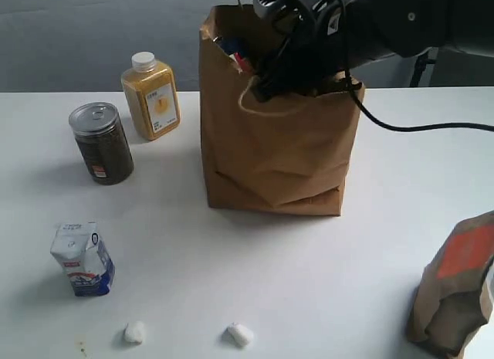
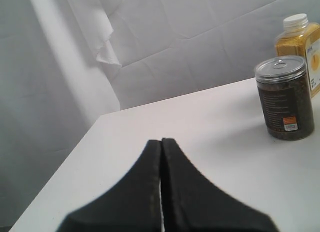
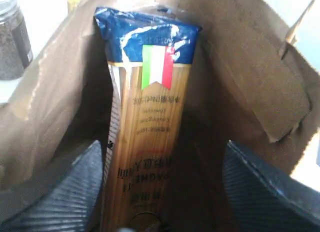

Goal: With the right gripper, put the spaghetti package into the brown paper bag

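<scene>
From outside, the paper bag point(image 1: 274, 143) stands at upper centre of the surface point(image 1: 255, 274), with the right arm point(image 1: 386, 23) dipping into its mouth and hiding its claw. The left wrist view shows the left claw point(image 2: 161, 157) pressed closed, a can point(image 2: 285, 97) and bottle point(image 2: 300, 47) beyond it. Only the right wrist view looks inside: the spaghetti packet point(image 3: 150, 117) stands in the bag, within the right claw point(image 3: 162, 157), whose fingers are spread wide.

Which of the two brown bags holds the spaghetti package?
The tall plain brown paper bag with handles, mid-table; the spaghetti package stands inside it. The smaller brown pouch has an orange-red label.
</scene>
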